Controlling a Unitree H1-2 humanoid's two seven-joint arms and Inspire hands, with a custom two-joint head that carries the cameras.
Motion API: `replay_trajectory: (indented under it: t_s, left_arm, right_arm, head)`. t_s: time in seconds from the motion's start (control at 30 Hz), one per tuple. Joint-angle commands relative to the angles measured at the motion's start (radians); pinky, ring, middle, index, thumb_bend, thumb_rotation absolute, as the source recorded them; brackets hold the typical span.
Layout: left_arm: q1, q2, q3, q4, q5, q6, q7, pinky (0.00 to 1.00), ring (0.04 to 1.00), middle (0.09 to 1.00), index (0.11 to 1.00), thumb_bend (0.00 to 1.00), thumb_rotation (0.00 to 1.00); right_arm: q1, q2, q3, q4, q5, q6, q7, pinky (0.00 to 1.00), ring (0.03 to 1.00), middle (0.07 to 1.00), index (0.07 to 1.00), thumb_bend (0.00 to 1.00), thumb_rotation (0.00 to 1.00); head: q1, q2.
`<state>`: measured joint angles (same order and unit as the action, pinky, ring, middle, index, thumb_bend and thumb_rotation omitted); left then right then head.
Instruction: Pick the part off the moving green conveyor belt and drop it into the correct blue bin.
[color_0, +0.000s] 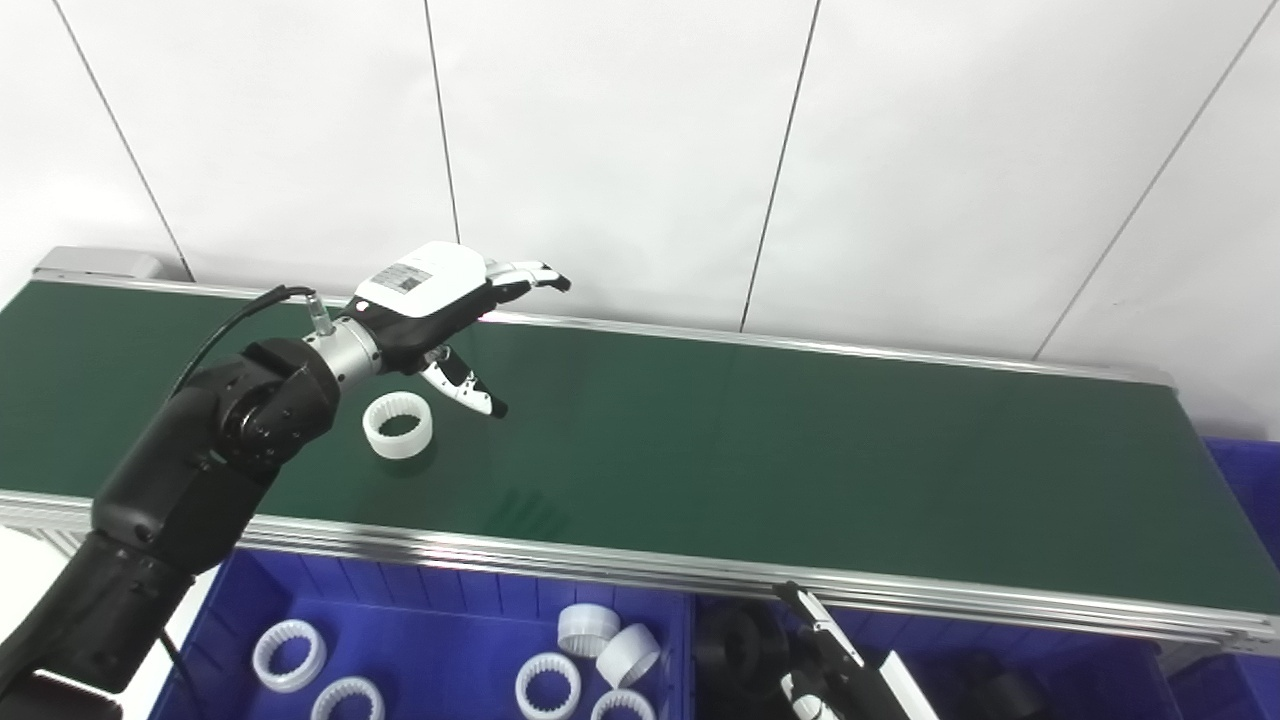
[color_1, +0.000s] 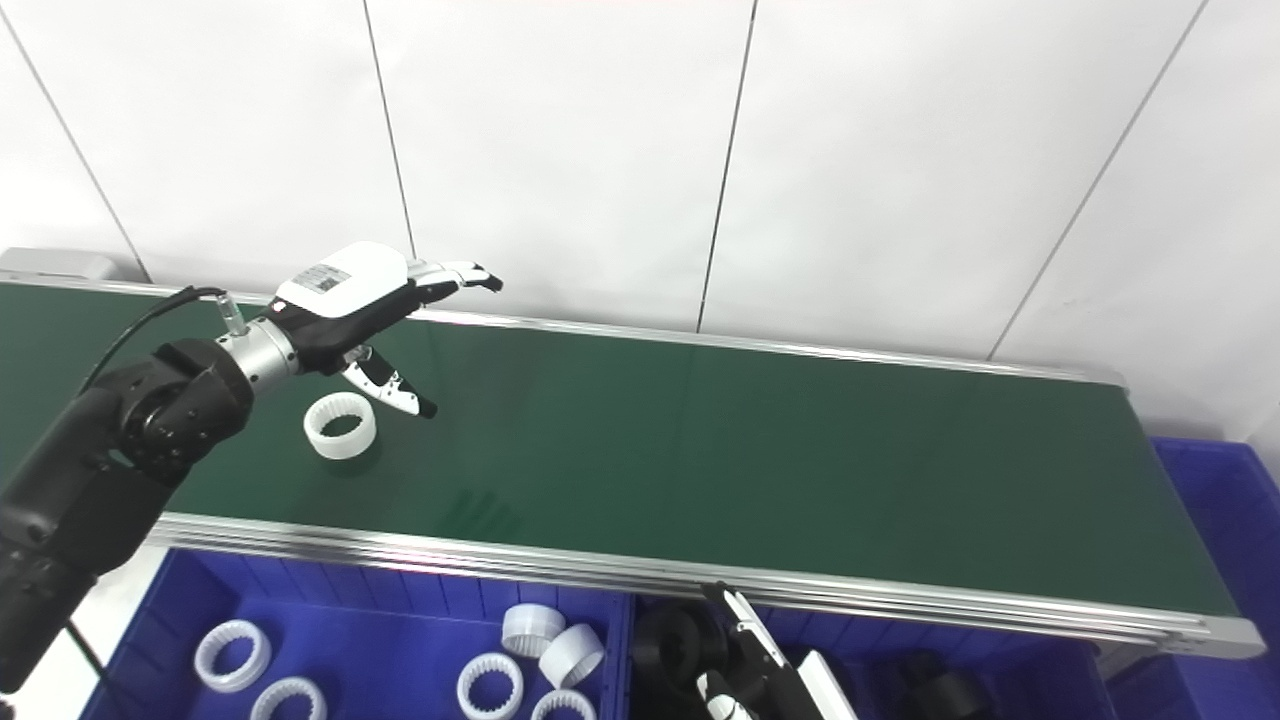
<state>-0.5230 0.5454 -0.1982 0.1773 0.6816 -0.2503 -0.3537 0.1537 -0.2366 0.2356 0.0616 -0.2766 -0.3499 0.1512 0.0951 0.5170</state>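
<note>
A white toothed ring (color_0: 398, 425) lies flat on the green conveyor belt (color_0: 760, 460) at its left part. My left hand (color_0: 450, 310) hovers just above and behind the ring, open, fingers spread and pointing right, thumb (color_0: 465, 388) hanging toward the belt beside the ring. It holds nothing. My right hand (color_0: 830, 675) shows only partly at the bottom edge, low over the bin of black parts; its state is unclear. The ring also shows in the right eye view (color_1: 340, 425).
Below the belt's near rail, a blue bin (color_0: 440, 610) at left holds several white rings (color_0: 290, 655). A blue bin (color_0: 1100, 650) to its right holds black ring parts (color_0: 735, 635). Another blue bin (color_0: 1245, 480) stands at the belt's right end. White wall panels behind.
</note>
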Motion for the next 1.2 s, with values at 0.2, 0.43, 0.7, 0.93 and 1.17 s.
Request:
replay_trajectory:
  t_s: [0.2,0.43,0.7,0.93,1.17]
  left_arm:
    - [-0.071,0.011,-0.019,0.102,0.033,0.017,0.072,0.76,0.889,0.934,0.894,0.86,0.08]
    - [-0.054,-0.036,-0.075,0.245,0.132,-0.014,0.303,0.71,0.828,0.894,0.880,0.89,0.09]
    - [-0.028,-0.116,-0.165,0.331,0.253,0.058,0.484,0.72,0.830,0.894,0.881,0.91,0.08]
    - [-0.039,-0.135,-0.191,0.357,0.255,0.091,0.487,0.73,0.842,0.898,0.884,0.93,0.08]
    - [-0.052,-0.137,-0.208,0.356,0.252,0.120,0.456,0.74,0.851,0.911,0.890,0.93,0.10]
  right_arm:
    - [-0.009,-0.007,-0.008,-0.037,0.027,-0.042,0.001,0.88,0.956,0.988,0.963,0.29,0.85]
    - [-0.012,-0.008,-0.009,-0.038,0.027,-0.040,0.002,0.89,0.956,0.983,0.957,0.31,0.86]
    - [-0.003,-0.019,-0.012,-0.059,0.028,-0.030,0.006,0.89,0.954,0.986,0.960,0.33,0.89]
    - [-0.002,-0.019,-0.012,-0.067,0.030,-0.023,0.009,0.89,0.953,0.986,0.959,0.31,0.87]
    - [0.002,-0.018,-0.012,-0.078,0.028,-0.013,0.010,0.89,0.954,0.987,0.960,0.32,0.89]
  head:
    - [0.001,0.001]
    - [-0.003,0.002]
    - [-0.007,0.009]
    - [-0.007,0.015]
    - [-0.007,0.025]
